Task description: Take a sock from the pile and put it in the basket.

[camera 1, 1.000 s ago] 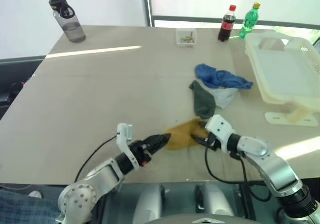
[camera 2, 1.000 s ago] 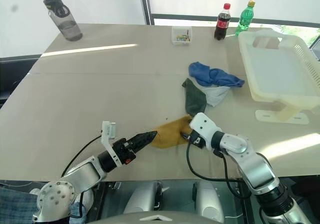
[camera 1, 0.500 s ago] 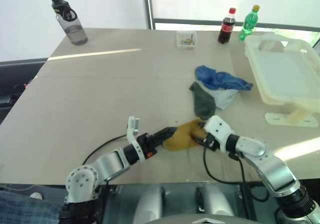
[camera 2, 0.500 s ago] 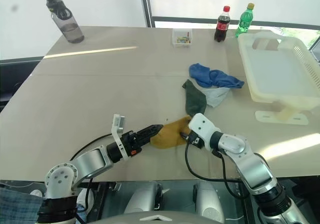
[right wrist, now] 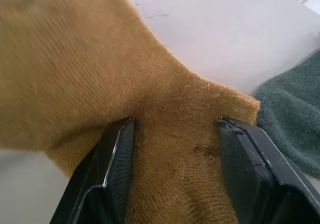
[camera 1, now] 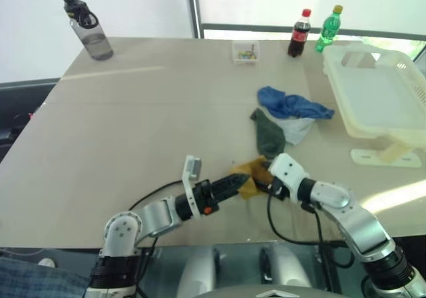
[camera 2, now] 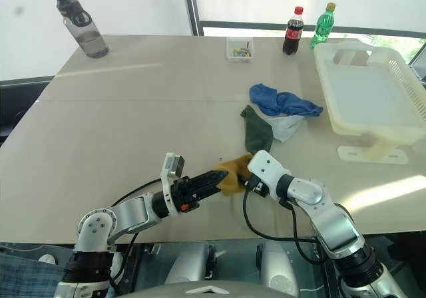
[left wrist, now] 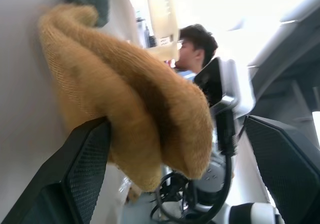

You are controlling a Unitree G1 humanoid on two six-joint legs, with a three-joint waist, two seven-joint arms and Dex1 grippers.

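Right tool (tips buried) in mustard sock

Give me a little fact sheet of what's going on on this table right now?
Held item: mustard yellow knit sock, bunched between both grippers
Right gripper: fingers either side of the sock
Left gripper: wide open around the sock
Remaining pile: blue, dark green and white socks
Cream-white slotted plastic basket: at the table's right edge, no socks in it
Far edge: grey water bottle, cola bottle, green bottle
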